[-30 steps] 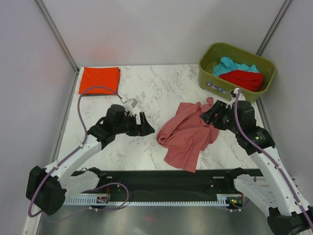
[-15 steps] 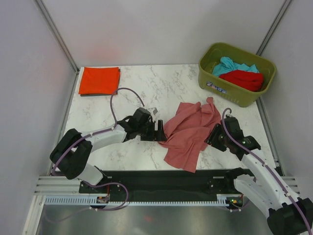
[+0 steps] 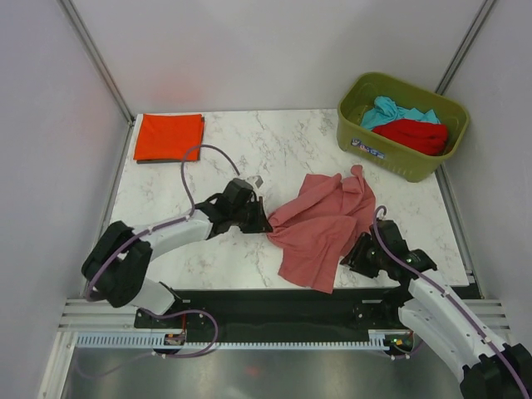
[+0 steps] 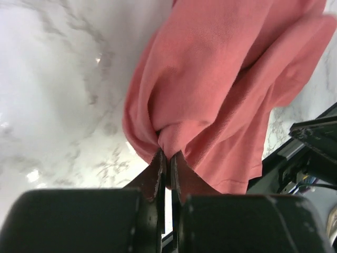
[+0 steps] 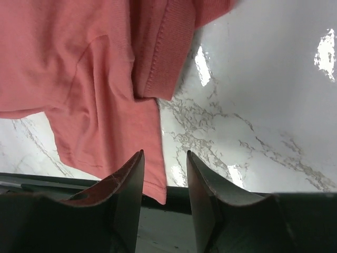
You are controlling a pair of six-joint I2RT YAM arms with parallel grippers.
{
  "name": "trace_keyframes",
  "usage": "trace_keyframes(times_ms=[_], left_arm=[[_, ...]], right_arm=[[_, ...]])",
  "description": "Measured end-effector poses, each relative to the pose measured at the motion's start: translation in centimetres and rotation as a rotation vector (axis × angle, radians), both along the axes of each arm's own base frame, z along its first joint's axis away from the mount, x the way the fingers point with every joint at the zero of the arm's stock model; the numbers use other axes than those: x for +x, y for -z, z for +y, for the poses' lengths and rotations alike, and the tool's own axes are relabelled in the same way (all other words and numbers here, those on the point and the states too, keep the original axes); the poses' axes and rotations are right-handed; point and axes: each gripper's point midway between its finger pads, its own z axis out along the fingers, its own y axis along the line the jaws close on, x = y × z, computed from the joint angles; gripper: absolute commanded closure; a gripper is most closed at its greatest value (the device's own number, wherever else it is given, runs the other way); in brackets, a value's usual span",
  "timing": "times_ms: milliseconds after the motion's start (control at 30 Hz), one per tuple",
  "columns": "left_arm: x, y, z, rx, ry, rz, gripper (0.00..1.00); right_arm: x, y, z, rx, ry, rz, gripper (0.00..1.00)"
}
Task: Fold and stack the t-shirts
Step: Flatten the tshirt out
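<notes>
A dusty pink t-shirt (image 3: 320,224) lies crumpled on the marble table, right of centre. My left gripper (image 3: 264,224) is shut on a pinched fold of its left edge; in the left wrist view the fingertips (image 4: 167,155) clamp the pink cloth (image 4: 221,79). My right gripper (image 3: 353,259) stands open at the shirt's lower right side. In the right wrist view the pink hem corner (image 5: 152,174) hangs between its open jaws (image 5: 164,154), ungripped. A folded orange-red t-shirt (image 3: 169,137) lies flat at the far left corner.
An olive-green bin (image 3: 407,162) stands at the far right, holding a teal shirt (image 3: 391,110) and a red shirt (image 3: 411,135). A black strip (image 3: 249,303) runs along the table's near edge. Grey walls close in both sides.
My left gripper reached right to the pink shirt's left edge and shut on it. My right arm drew back toward the near edge, its jaws narrower.
</notes>
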Motion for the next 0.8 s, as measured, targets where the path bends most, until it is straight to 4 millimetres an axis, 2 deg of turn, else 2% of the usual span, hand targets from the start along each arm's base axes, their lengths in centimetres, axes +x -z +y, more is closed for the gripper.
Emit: trace_keyframes(times_ms=[133, 200, 233, 267, 367, 467, 633, 800], left_arm=[[1.8, -3.2, 3.9, -0.015, -0.126, -0.067, 0.98], [2.6, -4.1, 6.5, -0.016, -0.206, -0.09, 0.93], [2.7, -4.0, 7.8, -0.008, -0.243, -0.09, 0.85], [2.6, -3.7, 9.1, 0.007, -0.276, -0.083, 0.63], [1.4, -2.1, 11.2, 0.055, -0.322, -0.034, 0.34], [-0.3, -1.5, 11.9, 0.07, -0.318, -0.003, 0.24], [-1.4, -2.1, 12.0, 0.048, -0.302, -0.02, 0.25], [-2.4, -1.1, 12.2, 0.057, -0.292, 0.009, 0.25]], right_arm=[[0.3, 0.1, -0.3, -0.028, 0.012, 0.019, 0.51], [1.0, -0.3, -0.4, -0.046, 0.023, 0.017, 0.5], [1.5, -0.6, -0.4, -0.057, 0.029, 0.012, 0.49], [2.2, -1.0, -0.5, -0.068, 0.037, 0.001, 0.49], [4.4, -2.4, -0.5, -0.098, 0.061, -0.038, 0.49], [6.2, -3.3, -0.3, -0.106, 0.075, -0.073, 0.49], [7.4, -2.5, 0.7, -0.08, 0.08, -0.078, 0.51], [7.4, -0.7, 1.9, -0.066, 0.068, -0.055, 0.51]])
